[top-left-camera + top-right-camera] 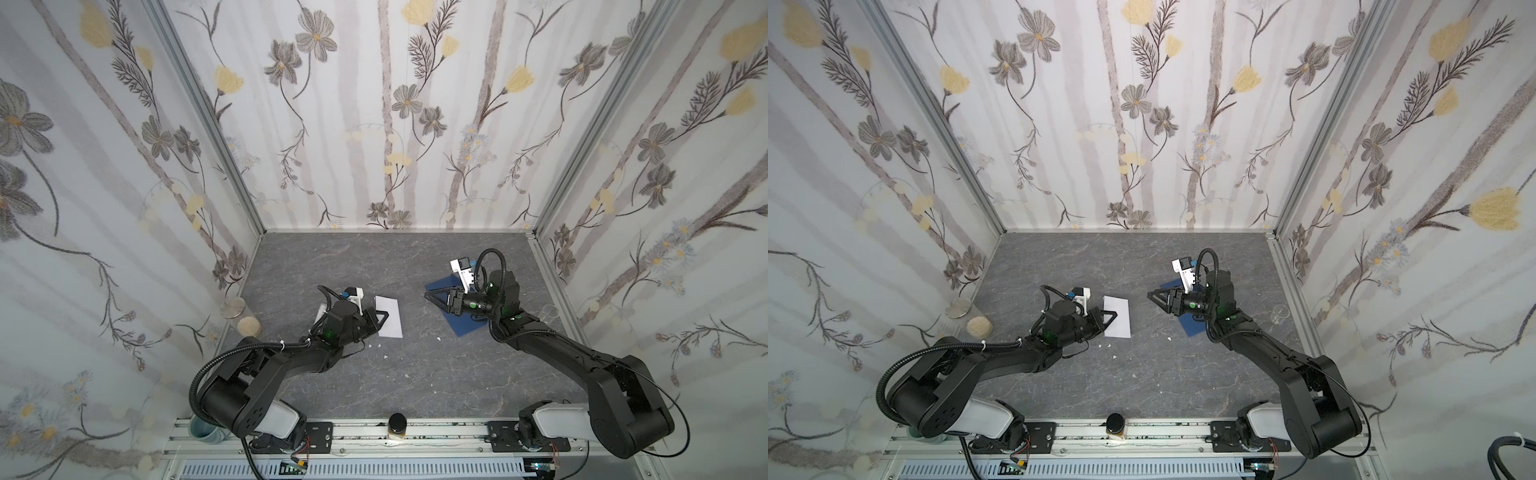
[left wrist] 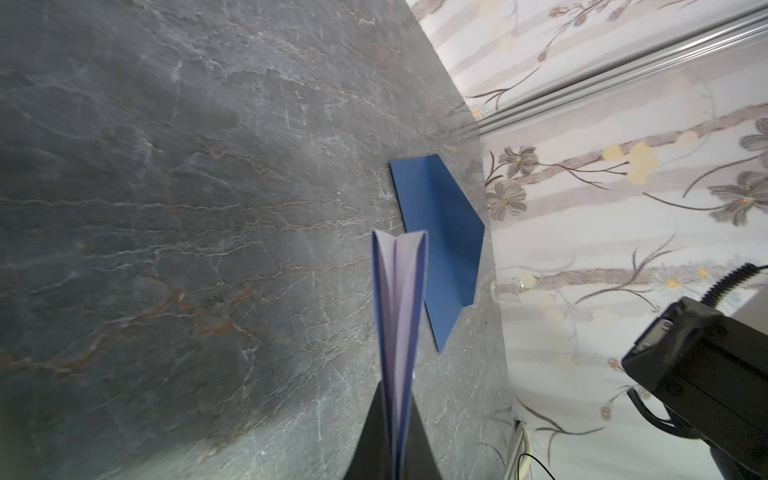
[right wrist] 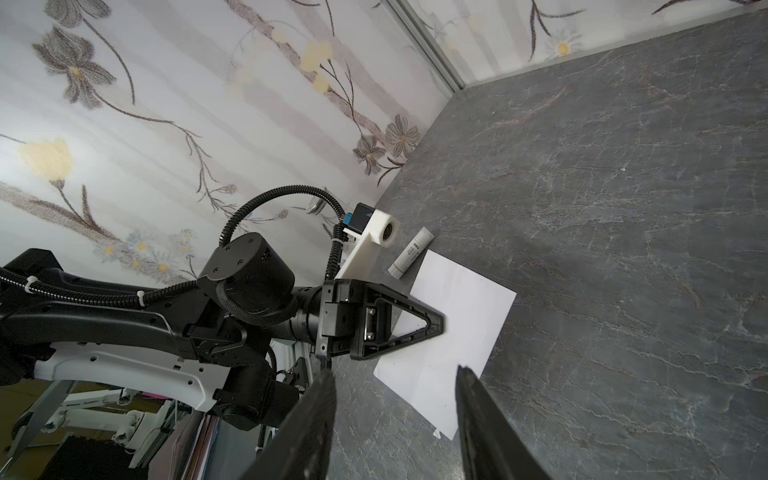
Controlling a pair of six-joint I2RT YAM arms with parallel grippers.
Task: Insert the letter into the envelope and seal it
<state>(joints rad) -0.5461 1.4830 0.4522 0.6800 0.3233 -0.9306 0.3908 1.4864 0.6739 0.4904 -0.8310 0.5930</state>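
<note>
Letter (image 1: 394, 326) not yet inserted. In both top views it sits plain side up, apart from the envelope (image 1: 461, 326). The left gripper (image 1: 383, 316) is clamped on its edge, and the right gripper (image 1: 432, 297) hangs over the envelope's end.

Left wrist view: the sheet (image 2: 399, 299) is pinched edge-on and buckled. The envelope (image 2: 440, 232) lies flat with its flap open, and nothing shows inside it.

Right wrist view: the jaws are parted and grasp nothing. A glue stick (image 3: 411, 257) lies just beside the letter.

Judgement: insertion, gluing and sealing are all outstanding.
</note>
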